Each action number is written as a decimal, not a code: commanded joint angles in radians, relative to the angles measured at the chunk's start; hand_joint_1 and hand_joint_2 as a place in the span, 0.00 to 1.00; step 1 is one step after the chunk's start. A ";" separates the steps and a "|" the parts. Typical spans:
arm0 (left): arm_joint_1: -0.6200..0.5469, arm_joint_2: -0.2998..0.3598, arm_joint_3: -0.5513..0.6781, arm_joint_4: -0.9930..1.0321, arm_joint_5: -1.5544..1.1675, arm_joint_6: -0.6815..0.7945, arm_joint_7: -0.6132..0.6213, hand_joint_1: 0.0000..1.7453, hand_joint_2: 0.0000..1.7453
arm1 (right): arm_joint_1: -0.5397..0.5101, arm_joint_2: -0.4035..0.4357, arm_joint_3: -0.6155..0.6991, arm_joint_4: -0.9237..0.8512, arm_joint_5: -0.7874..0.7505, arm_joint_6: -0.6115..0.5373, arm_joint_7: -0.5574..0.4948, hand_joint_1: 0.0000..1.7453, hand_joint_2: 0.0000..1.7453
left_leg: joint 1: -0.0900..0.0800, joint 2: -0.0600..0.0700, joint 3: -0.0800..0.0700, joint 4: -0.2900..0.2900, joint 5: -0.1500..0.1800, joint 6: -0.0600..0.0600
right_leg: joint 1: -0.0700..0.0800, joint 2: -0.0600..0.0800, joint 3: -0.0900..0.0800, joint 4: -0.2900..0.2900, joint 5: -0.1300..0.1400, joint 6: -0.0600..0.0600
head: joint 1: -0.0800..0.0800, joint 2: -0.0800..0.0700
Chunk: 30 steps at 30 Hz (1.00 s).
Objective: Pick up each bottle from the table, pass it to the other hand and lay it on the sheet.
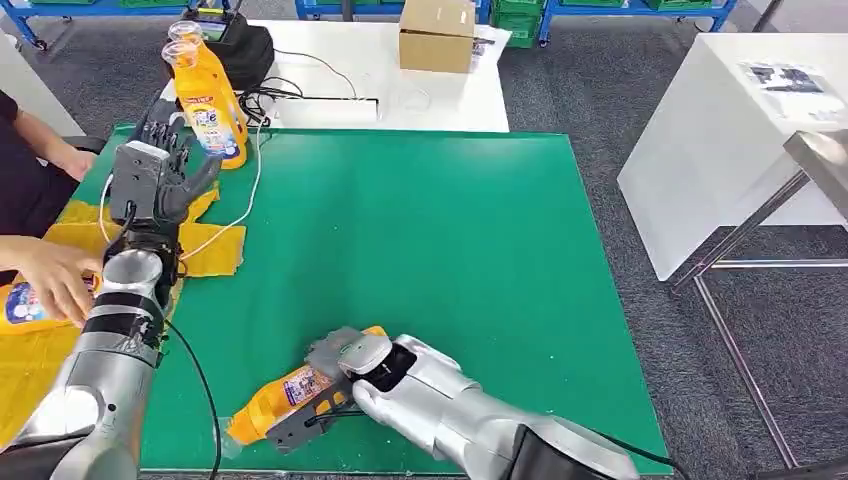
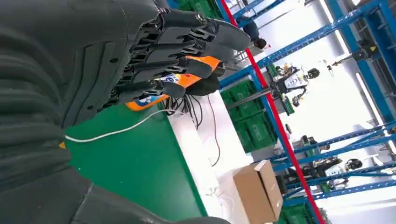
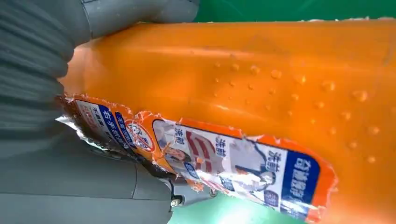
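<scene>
An orange detergent bottle (image 1: 275,400) (image 3: 261,79) lies on its side on the green table (image 1: 420,230) near the front edge, cap toward the front left. My right hand (image 1: 340,370) (image 3: 56,163) grips its body, thumb over the top and fingers under the near side. My left hand (image 1: 150,180) (image 2: 116,56) is raised over the table's back left with its fingers apart, holding nothing. Just beyond it stand two more orange bottles (image 1: 210,105) (image 2: 187,77). The yellow sheet (image 1: 215,250) lies at the left edge, with another bottle (image 1: 25,305) on it.
A person's hand (image 1: 55,275) rests on the bottle on the sheet. A white cable (image 1: 240,200) runs across the table's back left corner. Behind stands a white table (image 1: 400,95) with a cardboard box (image 1: 437,35) (image 2: 257,191). Another white table (image 1: 730,130) stands to the right.
</scene>
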<state>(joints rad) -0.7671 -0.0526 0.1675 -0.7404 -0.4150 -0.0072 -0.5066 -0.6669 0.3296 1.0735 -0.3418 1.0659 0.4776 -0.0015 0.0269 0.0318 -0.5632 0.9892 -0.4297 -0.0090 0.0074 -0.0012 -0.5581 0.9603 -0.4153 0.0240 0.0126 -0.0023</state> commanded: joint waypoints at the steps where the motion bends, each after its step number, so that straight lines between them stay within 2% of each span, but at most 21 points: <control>1: -0.015 -0.002 -0.023 0.024 0.018 -0.004 -0.001 0.00 1.00 | 0.153 -0.073 0.095 0.096 0.028 0.028 0.021 1.00 1.00 | 0.000 -0.010 0.005 -0.005 0.003 0.003 | 0.000 -0.007 0.006 -0.005 0.001 0.001 | 0.000 0.000; 5: -0.015 -0.002 -0.023 0.024 0.018 -0.004 -0.001 0.00 1.00 | 0.153 -0.073 0.095 0.096 0.028 0.028 0.021 1.00 1.00 | 0.000 -0.010 0.011 -0.005 0.002 0.001 | 0.000 -0.007 0.004 -0.005 -0.002 -0.002 | 0.000 0.000; 6: -0.019 -0.006 -0.018 0.026 0.021 0.003 0.003 0.00 1.00 | 0.150 -0.059 0.077 0.100 0.020 0.019 0.069 1.00 1.00 | 0.001 -0.008 0.011 -0.004 0.001 0.001 | 0.001 -0.006 0.005 -0.005 -0.003 -0.003 | 0.000 0.000; 8: -0.031 -0.012 -0.010 0.045 0.017 0.022 0.009 0.00 1.00 | 0.135 -0.034 0.022 0.096 -0.011 -0.061 0.142 1.00 1.00 | 0.001 -0.008 0.012 -0.004 0.001 0.001 | 0.000 -0.006 0.006 -0.005 -0.002 -0.003 | 0.000 0.000; 9: -0.031 -0.009 -0.002 0.045 0.021 0.027 0.010 0.00 1.00 | 0.116 -0.027 -0.035 0.088 -0.049 -0.140 0.177 1.00 1.00 | 0.000 -0.011 0.011 -0.006 0.002 0.002 | -0.001 -0.008 0.005 -0.006 -0.002 -0.002 | 0.000 0.000; 10: -0.014 0.000 0.015 0.019 0.037 0.025 0.010 0.00 1.00 | 0.096 -0.024 -0.214 0.051 -0.192 -0.308 0.181 1.00 1.00 | 0.000 -0.009 0.012 -0.004 0.001 0.001 | -0.001 -0.006 0.005 -0.004 -0.002 -0.002 | 0.000 0.000; 11: 0.009 0.012 0.023 -0.016 0.051 0.009 0.012 0.00 1.00 | 0.066 -0.023 -0.280 0.042 -0.242 -0.346 0.173 1.00 1.00 | 0.000 -0.009 0.010 -0.004 0.002 0.002 | -0.001 -0.006 0.004 -0.004 -0.002 -0.002 | 0.000 0.000; 12: 0.043 0.029 0.040 -0.062 0.067 0.003 0.020 0.00 1.00 | 0.083 -0.031 -0.485 -0.043 -0.416 -0.528 0.102 1.00 1.00 | 0.000 -0.005 0.010 -0.002 0.001 0.001 | -0.001 -0.002 0.002 -0.002 -0.001 -0.003 | 0.001 0.000; 13: 0.107 0.052 0.064 -0.150 0.099 -0.018 0.047 0.00 1.00 | 0.098 -0.032 -0.668 -0.152 -0.594 -0.641 -0.068 1.00 1.00 | -0.002 -0.005 0.007 -0.003 0.003 0.002 | -0.002 -0.001 0.002 -0.002 0.000 -0.002 | 0.000 0.000; 14: 0.180 0.071 0.089 -0.251 0.118 -0.043 0.076 0.00 1.00 | 0.137 -0.053 -0.778 -0.366 -0.709 -0.682 -0.156 1.00 1.00 | -0.001 -0.001 0.009 -0.002 0.001 0.001 | -0.002 0.002 0.011 -0.001 0.000 -0.003 | 0.000 0.000; 15: 0.218 0.077 0.108 -0.301 0.122 -0.060 0.084 0.00 1.00 | 0.193 -0.072 -0.818 -0.574 -0.775 -0.665 -0.157 1.00 1.00 | -0.002 0.003 0.008 -0.004 0.002 0.002 | -0.003 0.007 0.008 -0.002 0.002 -0.002 | 0.000 0.000; 16: 0.243 0.076 0.125 -0.332 0.119 -0.074 0.091 0.00 1.00 | 0.244 -0.099 -0.824 -0.780 -0.794 -0.658 -0.130 1.00 1.00 | -0.001 0.004 0.008 -0.001 0.001 0.002 | -0.002 0.006 0.009 0.001 0.001 -0.002 | 0.001 0.000; 17: 0.251 0.071 0.135 -0.343 0.118 -0.081 0.089 0.00 1.00 | 0.266 -0.111 -0.819 -0.881 -0.792 -0.660 -0.119 1.00 1.00 | -0.002 0.004 0.005 -0.001 0.001 0.002 | -0.002 0.008 0.006 0.002 0.002 -0.001 | 0.001 0.000; 19: 0.253 0.063 0.143 -0.347 0.112 -0.083 0.087 0.00 1.00 | 0.285 -0.118 -0.797 -0.972 -0.805 -0.643 -0.083 1.00 1.00 | -0.001 0.004 0.001 0.001 0.000 0.002 | -0.002 0.006 0.002 0.004 0.001 -0.001 | 0.000 0.000; 21: 0.246 0.059 0.139 -0.340 0.108 -0.083 0.086 0.00 1.00 | 0.291 -0.113 -0.781 -0.964 -0.806 -0.649 -0.081 1.00 1.00 | -0.001 -0.003 -0.003 0.000 0.004 0.001 | -0.001 -0.003 -0.001 0.002 0.002 -0.003 | 0.000 0.000; 24: 0.239 0.058 0.135 -0.330 0.106 -0.080 0.086 0.00 1.00 | 0.287 -0.114 -0.768 -0.923 -0.814 -0.675 -0.110 1.00 1.00 | 0.000 -0.009 -0.008 0.000 0.004 0.002 | 0.000 -0.007 -0.003 0.002 0.000 -0.002 | 0.000 0.000; 30: 0.246 0.054 0.134 -0.334 0.106 -0.078 0.087 0.00 1.00 | 0.297 -0.116 -0.729 -0.920 -0.821 -0.666 -0.116 1.00 1.00 | 0.000 -0.005 -0.013 0.000 0.005 0.001 | 0.000 -0.003 -0.009 0.001 0.002 -0.003 | 0.000 0.000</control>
<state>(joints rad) -0.5066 0.0160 0.2712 -1.0727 -0.3056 -0.0824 -0.4261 -0.3828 0.2445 0.3418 -1.1974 0.2533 -0.2007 -0.1133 0.0274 0.0292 -0.5783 0.9893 -0.4246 -0.0098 0.0081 -0.0046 -0.5690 0.9615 -0.4124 0.0207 0.0130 -0.0023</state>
